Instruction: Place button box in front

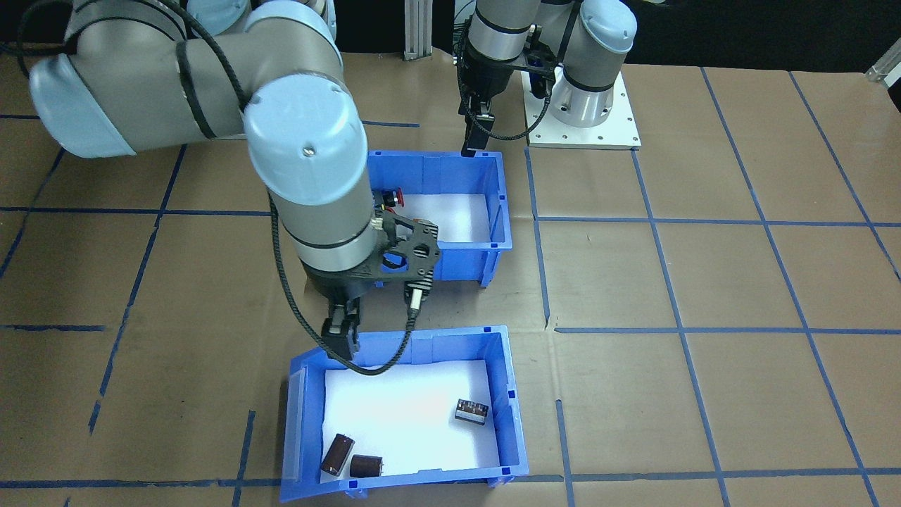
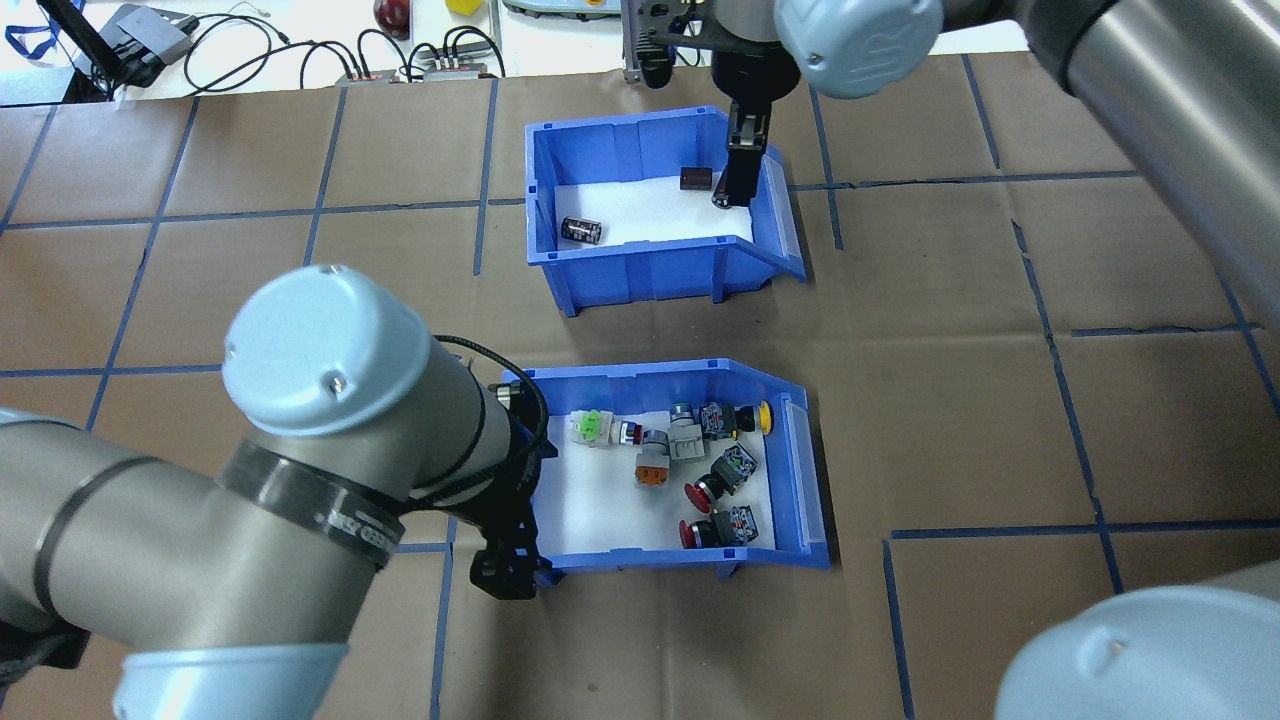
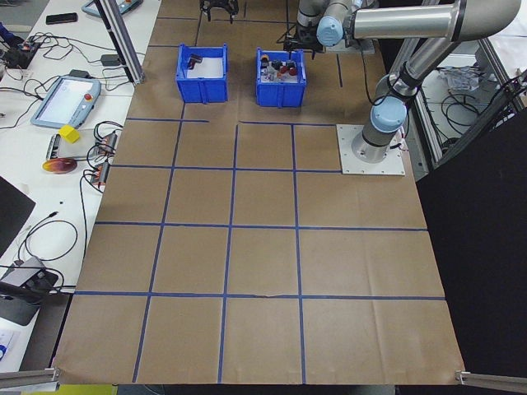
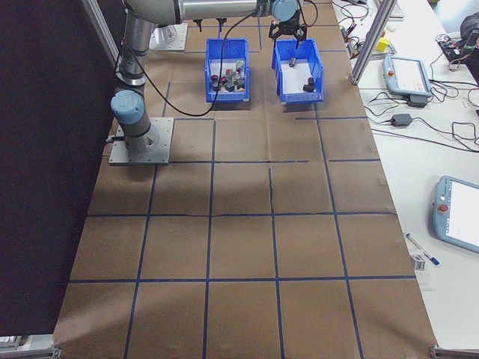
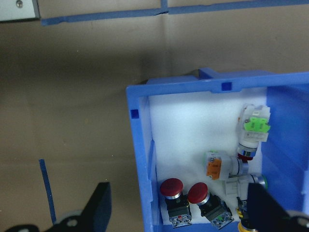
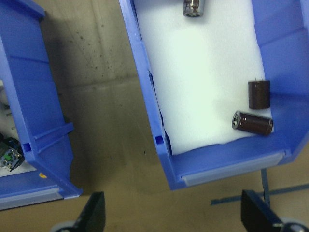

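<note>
Blue button box [image 2: 800,470], left end effector [image 2: 505,575] above rear wall, jaws apart

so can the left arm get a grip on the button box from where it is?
Not yet. The left tool hangs open above the button box back wall, fingers on either side of it in the wrist view, nothing between.

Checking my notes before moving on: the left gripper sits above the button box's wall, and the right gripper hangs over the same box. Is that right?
Not quite. The left gripper is above the button box wall, but the overhead exterior view shows the right gripper over the other blue bin, the one holding dark cylinders, not over the button box.
</note>
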